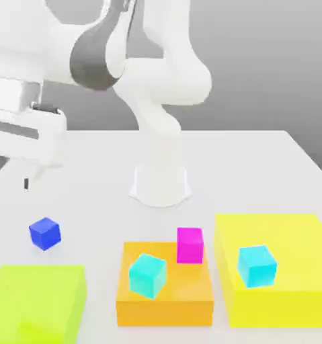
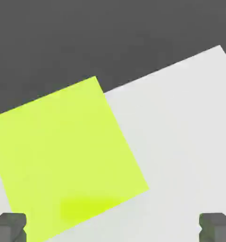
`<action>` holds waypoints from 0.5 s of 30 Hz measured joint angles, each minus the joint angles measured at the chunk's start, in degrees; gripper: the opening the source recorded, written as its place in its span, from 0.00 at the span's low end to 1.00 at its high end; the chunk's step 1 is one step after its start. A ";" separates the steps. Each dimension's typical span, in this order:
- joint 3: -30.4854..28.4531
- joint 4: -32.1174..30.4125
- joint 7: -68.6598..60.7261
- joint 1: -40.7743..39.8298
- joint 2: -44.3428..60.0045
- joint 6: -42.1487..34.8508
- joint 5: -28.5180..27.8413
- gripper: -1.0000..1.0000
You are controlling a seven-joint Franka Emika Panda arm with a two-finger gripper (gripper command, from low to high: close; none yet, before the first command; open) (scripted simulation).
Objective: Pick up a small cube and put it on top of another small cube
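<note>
The small royal-blue cube [image 1: 44, 233] sits alone on the white worktop [image 1: 257, 168], near the flat lime-green block [image 1: 35, 302]. Above that block, the dark grey fingers [image 2: 10, 226] stand wide apart, empty.

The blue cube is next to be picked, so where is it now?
In the exterior view the blue cube sits alone on the white table, at the left, above the lime block.

The scene is viewed by the exterior camera from the front, raised and angled down across the table [image 1: 257, 168] toward the arm's base [image 1: 161, 185], at moderate range. The table is viewed from above, close, by the hand camera. The lime block [image 1: 35, 302] [image 2: 62, 156] is shared by both views.
</note>
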 joint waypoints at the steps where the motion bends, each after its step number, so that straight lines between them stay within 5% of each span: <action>1: -1.45 -1.49 -1.14 -0.90 2.11 1.51 0.65 0.50; 5: -4.71 -6.38 -8.91 -4.79 10.84 7.57 8.42 0.50; 11: 12.27 -4.39 -22.96 -17.35 23.67 17.05 27.16 0.50; 12: 15.35 -3.94 -24.01 -20.15 25.67 18.73 28.43 0.00; 15: 15.35 -3.94 -23.96 -20.16 25.67 18.70 28.38 0.00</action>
